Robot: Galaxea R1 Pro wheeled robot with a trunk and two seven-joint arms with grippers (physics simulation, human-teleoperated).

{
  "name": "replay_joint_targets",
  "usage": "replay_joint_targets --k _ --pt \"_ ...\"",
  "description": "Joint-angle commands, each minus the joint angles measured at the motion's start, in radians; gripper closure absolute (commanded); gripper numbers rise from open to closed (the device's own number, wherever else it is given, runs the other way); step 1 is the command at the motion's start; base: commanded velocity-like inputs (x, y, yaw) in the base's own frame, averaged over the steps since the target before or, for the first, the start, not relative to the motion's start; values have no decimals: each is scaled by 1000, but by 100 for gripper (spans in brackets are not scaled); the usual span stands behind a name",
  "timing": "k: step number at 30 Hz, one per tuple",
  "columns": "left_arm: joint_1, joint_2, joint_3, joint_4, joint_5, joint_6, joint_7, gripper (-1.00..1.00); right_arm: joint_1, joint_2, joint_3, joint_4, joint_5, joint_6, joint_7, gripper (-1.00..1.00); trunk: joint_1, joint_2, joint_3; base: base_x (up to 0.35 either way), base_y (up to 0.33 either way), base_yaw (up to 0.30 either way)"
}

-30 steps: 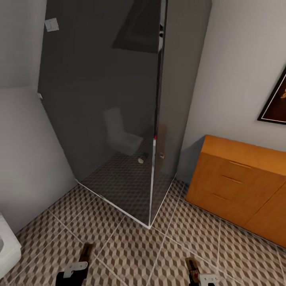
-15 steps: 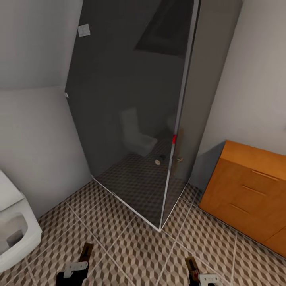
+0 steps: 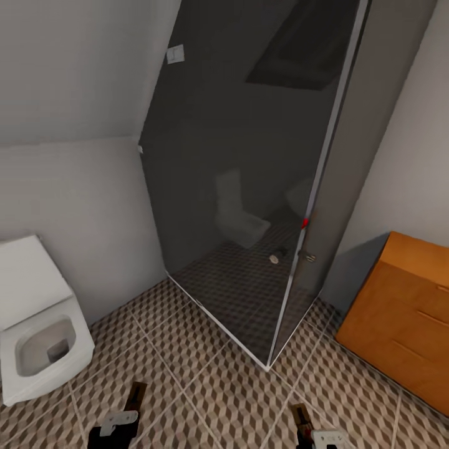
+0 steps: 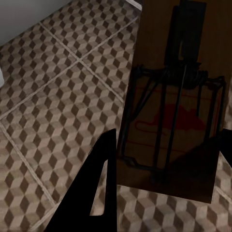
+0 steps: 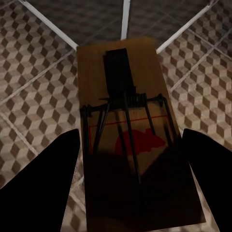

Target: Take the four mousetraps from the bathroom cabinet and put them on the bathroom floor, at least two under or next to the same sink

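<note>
Seen from the head: a dark glass shower enclosure (image 3: 249, 187) standing in the corner, its near bottom corner meeting the bathroom floor (image 3: 206, 386) of brown, beige and white cube-pattern tiles with pale grout; faint reflection of a toilet in the glass; small round knob (image 3: 274, 257) low on the glass near the vertical edge, a red spot just above it on that edge. Left of the enclosure, against the grey wall, a white toilet (image 3: 37, 324) with lid raised and bowl open. Right of the enclosure, close to the wall, one end of the orange-tan cabinet (image 3: 405, 318), drawers shut, top bare as far as visible. In front of the enclosure's corner, low over the tiles, the left pincer (image 3: 128, 408) and the right pincer (image 3: 305, 424), each with a tan sliver sticking out forward.

From the left wrist: left pincer clamped on a mousetrap (image 4: 176, 96); tan board held between the dark fingers (image 4: 104, 183), dark wire parts and red spot facing the camera, tiled floor behind it, well apart from it.

From the right wrist: right pincer clamped on a second mousetrap (image 5: 133, 135); board flanked by both dark fingers (image 5: 43, 179), black bar and wire frame over a red mouse-shaped mark; beyond the board's far end, the white frame at the enclosure's base corner.
</note>
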Motion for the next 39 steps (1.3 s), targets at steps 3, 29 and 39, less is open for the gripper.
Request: replay_joint_targets --k 3,29,39 --pt "-1 0 -8 3 7 -4 -1 100 -1 -1 6 0 -3 -3 -5 100 1 -2 0 0 0 268" --pt "-1 -1 -8 3 7 -4 -1 100 -1 -1 6 0 -3 -3 -5 100 1 -2 18 0 0 268" --pt "-1 -1 -8 3 7 -4 -1 100 -1 -1 6 0 -3 -3 -5 100 1 -2 24 0 0 268"
